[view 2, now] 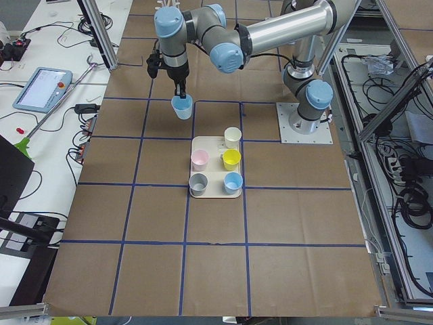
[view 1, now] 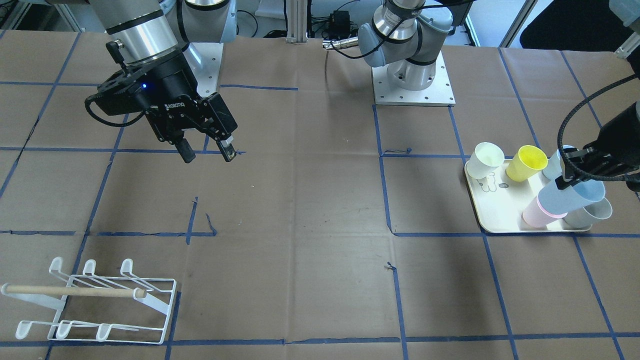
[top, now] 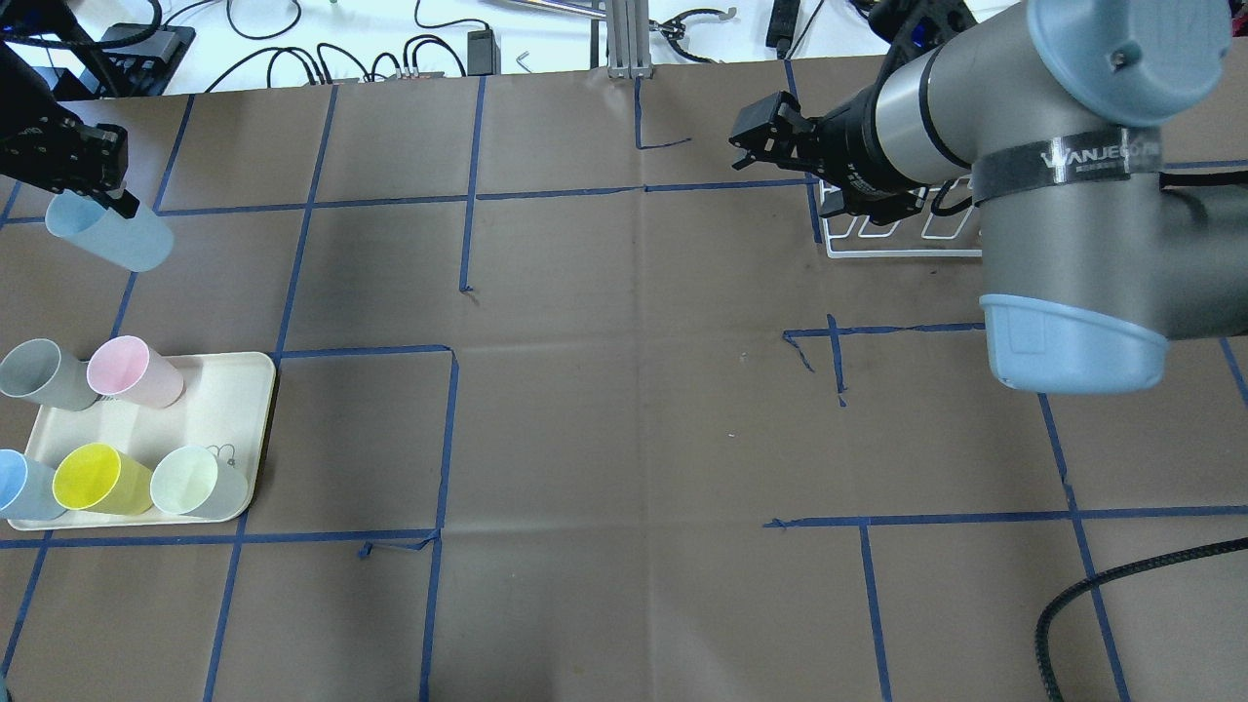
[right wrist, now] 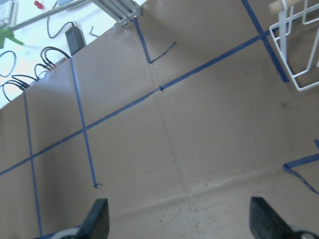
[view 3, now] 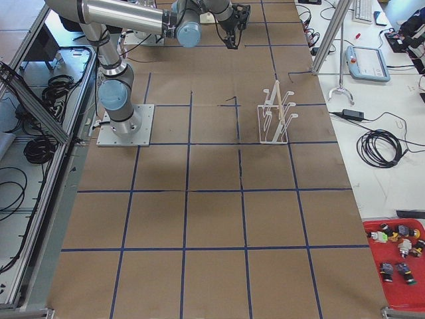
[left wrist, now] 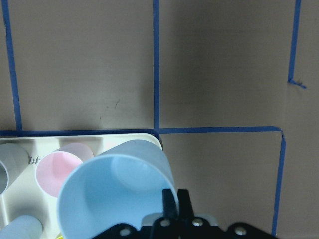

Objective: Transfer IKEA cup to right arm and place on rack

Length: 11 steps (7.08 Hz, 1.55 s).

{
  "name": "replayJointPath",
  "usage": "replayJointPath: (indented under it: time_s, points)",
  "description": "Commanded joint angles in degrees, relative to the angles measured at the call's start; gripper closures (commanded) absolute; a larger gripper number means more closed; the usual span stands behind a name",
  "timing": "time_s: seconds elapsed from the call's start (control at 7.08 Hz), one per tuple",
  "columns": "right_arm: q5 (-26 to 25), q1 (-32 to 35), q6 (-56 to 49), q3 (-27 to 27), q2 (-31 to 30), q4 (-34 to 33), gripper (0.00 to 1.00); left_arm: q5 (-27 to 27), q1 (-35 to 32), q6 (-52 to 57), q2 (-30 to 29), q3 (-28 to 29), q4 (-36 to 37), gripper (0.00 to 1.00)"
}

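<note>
Left gripper (top: 115,198) pinching blue cup (top: 112,234) by rim, hanging it past tray (top: 234,409) edge. Right gripper (view 1: 208,153) hovering, jaws spread; wide table (view 1: 320,200) lying between. Rack (view 1: 75,291) standing near far edge.

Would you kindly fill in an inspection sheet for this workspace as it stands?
Surface: table under brown paper, blue tape grid.
Job's things: light blue cup held above the table, tilted; rack stands with no cup on it.
Clutter: cream tray holds five more cups.
Grippers: left gripper shut on the light blue cup's rim; right gripper open, empty, above the table.
Cables: ribbed black hose by left arm; thin cable at right wrist.
Surroundings: teach pendant, loose cables beyond the table.
</note>
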Motion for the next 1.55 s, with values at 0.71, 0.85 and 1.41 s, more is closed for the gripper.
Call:
replayJointPath:
  time_s: [0.71,0.85,1.41]
  points:
    - [6.98,0.29,34.89,14.59,0.77,-44.86,0.00,-37.72,-3.52,2.57,-0.70,-11.93,41.73,1.00]
    - [6.98,0.29,41.59,15.64,0.85,-48.56,0.00,-44.13,-4.31,2.48,-0.71,-16.85,50.54,1.00]
    - [6.72,0.47,58.09,18.99,2.61,-60.38,0.00,-55.71,-8.17,2.31,-2.28,-31.70,81.83,1.00]
